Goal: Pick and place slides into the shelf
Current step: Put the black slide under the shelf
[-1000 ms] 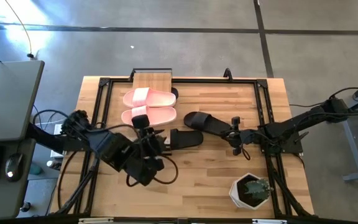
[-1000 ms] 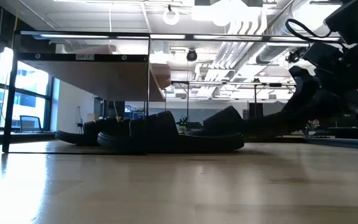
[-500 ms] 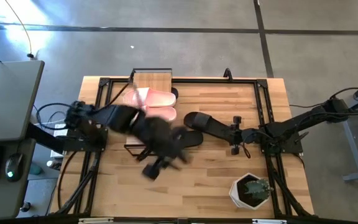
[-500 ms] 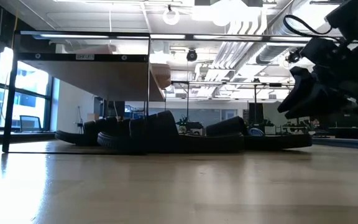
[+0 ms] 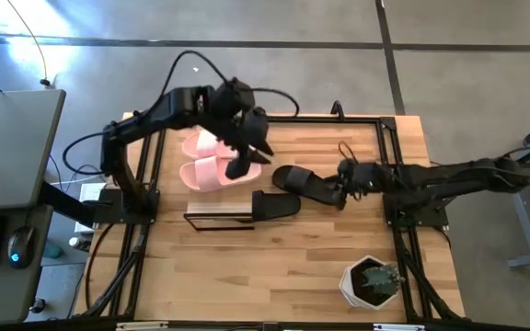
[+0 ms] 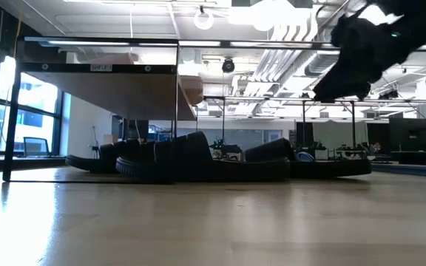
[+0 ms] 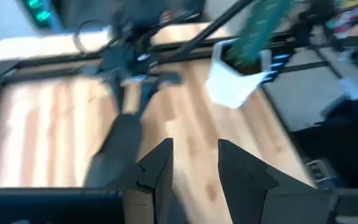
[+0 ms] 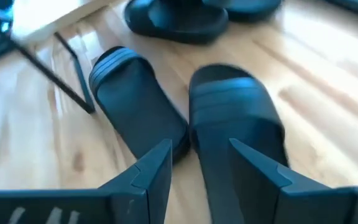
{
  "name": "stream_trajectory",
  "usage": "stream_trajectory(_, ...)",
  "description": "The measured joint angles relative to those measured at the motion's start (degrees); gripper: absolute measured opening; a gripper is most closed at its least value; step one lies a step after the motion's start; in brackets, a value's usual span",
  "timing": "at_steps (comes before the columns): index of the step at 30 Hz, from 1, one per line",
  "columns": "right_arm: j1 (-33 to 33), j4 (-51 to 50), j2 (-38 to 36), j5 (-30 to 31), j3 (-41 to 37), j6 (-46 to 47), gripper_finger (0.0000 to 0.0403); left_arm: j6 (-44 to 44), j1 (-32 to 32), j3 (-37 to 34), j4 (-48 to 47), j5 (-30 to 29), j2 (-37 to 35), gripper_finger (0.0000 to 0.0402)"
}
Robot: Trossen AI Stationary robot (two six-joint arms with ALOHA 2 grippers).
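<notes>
Over the pink slides (image 5: 217,160) by the shelf (image 5: 225,118), the left gripper (image 5: 244,158) is hanging empty, fingers parted. A black slide (image 5: 307,182) is lying mid-bench, long axis pointing at the right gripper (image 5: 341,196), nearer, spread, rising away.

Bare tabletop (image 5: 274,267) lies open — potted plant (image 5: 372,281) blocks one corner.

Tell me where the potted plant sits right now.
In the high view the potted plant stands near the table's front right corner, apart from the black slides at the table's middle, on the right arm's side.
</notes>
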Motion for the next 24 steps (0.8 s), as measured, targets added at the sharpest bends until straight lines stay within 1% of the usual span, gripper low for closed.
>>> stream_trajectory(3, -6.44, -3.77, 1.48, -7.67, 2.69, 6.82, 0.0144, 0.18, 3.53, -0.04, -3.49, -0.63, -0.36, 0.0110)
stream_trajectory(6, -12.79, -8.23, 3.77, -15.87, 4.26, 9.90, 0.0144, 0.20, 6.26, -0.04, -4.17, -0.68, -1.42, 0.0110)
stream_trajectory(8, -16.69, -8.04, 5.62, -21.79, 4.41, 11.38, 0.0144, 0.18, 8.19, -0.01, -3.97, -0.84, -2.27, 0.0110)
stream_trajectory(10, -19.85, -7.20, 7.29, -26.89, 4.41, 12.08, 0.0144, 0.17, 9.87, -0.01, -4.66, -2.83, -2.69, 0.0110)
stream_trajectory(12, -22.36, -7.13, 9.15, -29.71, 4.37, 12.91, 0.0144, -0.08, 11.65, -0.26, -6.07, -5.42, -3.50, 0.0110)
stream_trajectory(14, -24.10, -5.28, 10.73, -30.64, 4.37, 13.40, 0.0144, -0.94, 13.50, -1.70, -5.47, -6.27, -4.95, 0.0110)
stream_trajectory(16, -25.13, -4.15, 11.83, -30.61, 4.39, 13.40, 0.0143, -1.18, 15.45, -5.19, -4.38, -6.05, -7.19, 0.0110)
stream_trajectory(17, -25.58, -3.07, 12.60, -30.68, 4.39, 13.40, 0.0141, -1.51, 15.95, -7.61, -1.97, -6.02, -8.59, 0.0110)
stream_trajectory(21, -26.93, 0.90, 15.12, -32.97, 4.39, 14.94, 0.0125, -2.22, 18.47, -21.08, 7.35, -3.37, -15.35, 0.0110)
stream_trajectory(24, -27.66, 3.81, 17.55, -35.07, 4.39, 16.12, 0.0112, -2.93, 20.14, -31.20, 13.52, -3.14, -22.21, 0.0110)
